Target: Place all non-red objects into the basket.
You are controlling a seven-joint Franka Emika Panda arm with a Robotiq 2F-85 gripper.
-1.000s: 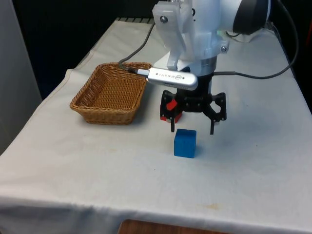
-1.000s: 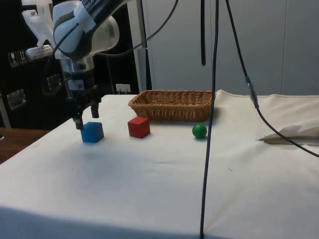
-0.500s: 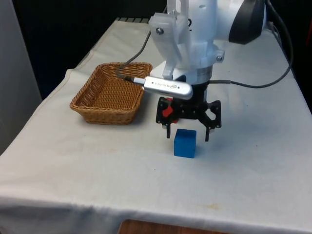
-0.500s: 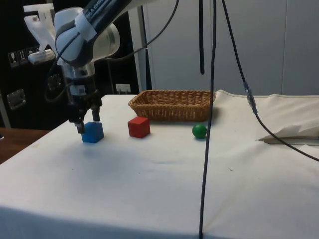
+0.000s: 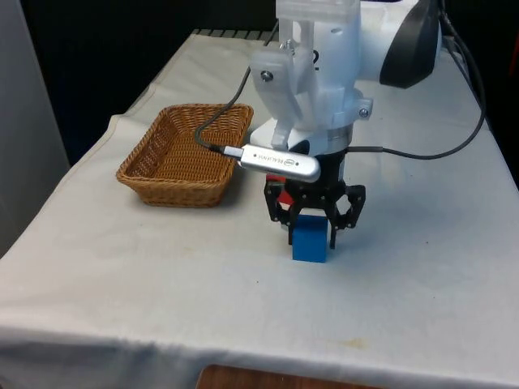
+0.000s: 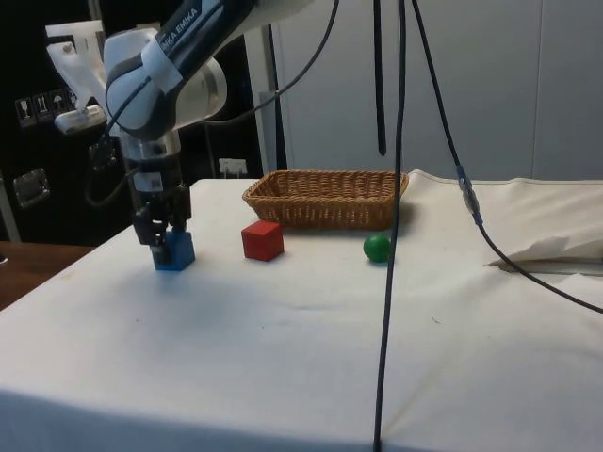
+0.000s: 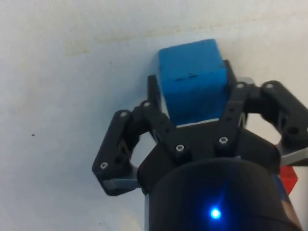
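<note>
A blue cube (image 5: 310, 245) rests on the white cloth near the table's front edge. My gripper (image 5: 310, 233) has come down over it, and both fingers are closing in on its sides, but the gripper is not yet shut on the cube. The wrist view has the blue cube (image 7: 192, 77) between the fingers (image 7: 153, 94), not yet squeezed. From the side, the gripper (image 6: 164, 245) straddles the blue cube (image 6: 177, 252). A red cube (image 6: 262, 240) sits just behind, and a green ball (image 6: 377, 248) lies farther along. The red cube (image 5: 280, 193) is mostly hidden by the gripper in the front view.
The woven basket (image 5: 174, 193) stands towards the front view's left, behind the cubes; from the side the basket (image 6: 320, 212) sits beyond the red cube and ball. Black cables (image 6: 388, 235) hang in the side view's foreground. A crumpled cloth fold (image 6: 551, 259) lies at the far side.
The gripper has come down around the blue cube and its fingers have gone from wide open to nearly closed on the cube's sides. The cube has stayed in place.
</note>
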